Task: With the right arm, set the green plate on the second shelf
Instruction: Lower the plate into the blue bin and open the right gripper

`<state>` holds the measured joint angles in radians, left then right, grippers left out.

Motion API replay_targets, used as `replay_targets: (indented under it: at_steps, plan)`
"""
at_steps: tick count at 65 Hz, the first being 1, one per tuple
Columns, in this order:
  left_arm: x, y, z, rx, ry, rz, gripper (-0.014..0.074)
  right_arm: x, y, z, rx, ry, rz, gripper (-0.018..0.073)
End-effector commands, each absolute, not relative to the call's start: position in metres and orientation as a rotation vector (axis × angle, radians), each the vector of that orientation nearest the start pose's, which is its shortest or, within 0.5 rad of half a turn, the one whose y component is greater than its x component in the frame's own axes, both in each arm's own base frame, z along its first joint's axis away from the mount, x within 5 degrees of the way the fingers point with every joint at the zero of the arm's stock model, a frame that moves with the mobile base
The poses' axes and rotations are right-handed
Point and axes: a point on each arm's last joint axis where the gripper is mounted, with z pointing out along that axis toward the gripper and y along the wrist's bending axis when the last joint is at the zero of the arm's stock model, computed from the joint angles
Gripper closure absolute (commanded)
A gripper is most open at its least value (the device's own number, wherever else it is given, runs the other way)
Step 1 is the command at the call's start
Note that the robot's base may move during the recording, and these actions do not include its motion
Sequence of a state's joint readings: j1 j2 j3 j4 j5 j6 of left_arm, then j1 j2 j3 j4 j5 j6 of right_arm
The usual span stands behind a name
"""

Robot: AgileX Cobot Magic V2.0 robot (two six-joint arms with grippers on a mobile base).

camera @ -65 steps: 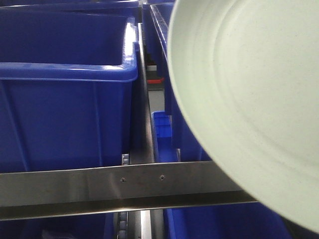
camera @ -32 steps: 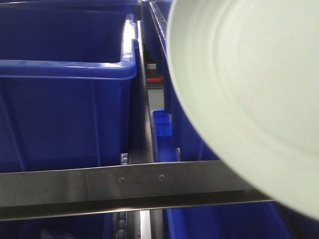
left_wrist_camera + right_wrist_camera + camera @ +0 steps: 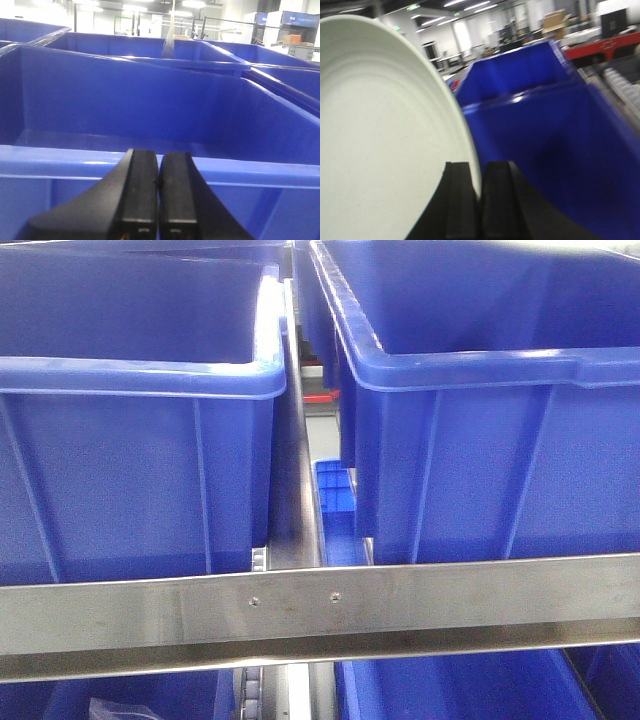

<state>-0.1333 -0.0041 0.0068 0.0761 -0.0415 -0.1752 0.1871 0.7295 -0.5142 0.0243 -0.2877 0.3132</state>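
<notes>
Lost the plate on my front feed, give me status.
Right end effector shut on green plate rim, plate held on edge. Left end effector shut, empty, over blue bin. Plate almost out of front view; nothing seen blocking.

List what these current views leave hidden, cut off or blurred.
- Green plate, right wrist view: left and bottom edges of the picture cut it off, and the right gripper covers its rim; all but a sliver is out of the front view.
- Blue bin, right wrist view: motion-blurred, contents unreadable.
- Left gripper, left wrist view: hides the near bin's front rim.
- Lower bins, front view: behind the steel rail.
</notes>
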Motion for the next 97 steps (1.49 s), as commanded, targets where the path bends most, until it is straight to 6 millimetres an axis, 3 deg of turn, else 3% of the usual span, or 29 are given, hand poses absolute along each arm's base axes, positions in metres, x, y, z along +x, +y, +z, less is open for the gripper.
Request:
replay_targets:
  at_steps: [1,10,20,33,38,52,56,61,64,81,89,97]
  plan:
    - [0.055,-0.008,0.210,0.026,1.387,-0.210,0.0466,0.181,0.021,0.381,0.159,1.230,0.404,0.0532]
    - [0.055,-0.008,0.210,0.026,1.387,-0.210,0.0467,0.236,0.013,0.385,0.209,1.299,0.342,0.0530]
    - [0.055,-0.008,0.210,0.026,1.387,-0.210,0.0466,0.291,0.018,0.368,0.226,1.446,0.334,0.0506]
    - [0.055,-0.008,0.210,0.026,1.387,-0.210,0.0466,0.332,0.027,0.345,0.236,1.611,0.337,0.0224]
    - [0.055,-0.008,0.210,0.026,1.387,-0.210,0.0466,0.337,0.028,0.341,0.240,1.655,0.333,0.0188]
    - [0.055,-0.008,0.210,0.026,1.387,-0.210,0.0466,0.328,0.028,0.343,0.201,1.774,0.285,0.0229]
    - [0.055,-0.008,0.210,0.026,1.387,-0.210,0.0466,0.321,0.027,0.347,0.169,1.802,0.253,0.0349]
    - [0.055,-0.008,0.210,0.026,1.387,-0.210,0.0467,0.306,0.025,0.358,0.130,1.825,0.209,0.0561]
    - [0.055,-0.008,0.210,0.026,1.387,-0.210,0.0467,0.297,0.024,0.365,0.115,1.832,0.185,0.0515]
    - [0.055,-0.008,0.210,0.026,1.387,-0.210,0.0467,0.228,0.014,0.407,0.123,1.831,0.133,0.0542]
    - [0.055,-0.008,0.210,0.026,1.387,-0.210,0.0466,0.211,0.012,0.417,0.125,1.799,0.135,0.0542]
    - [0.055,-0.008,0.210,0.026,1.387,-0.210,0.0466,0.209,0.015,0.418,0.111,1.792,0.146,0.0542]
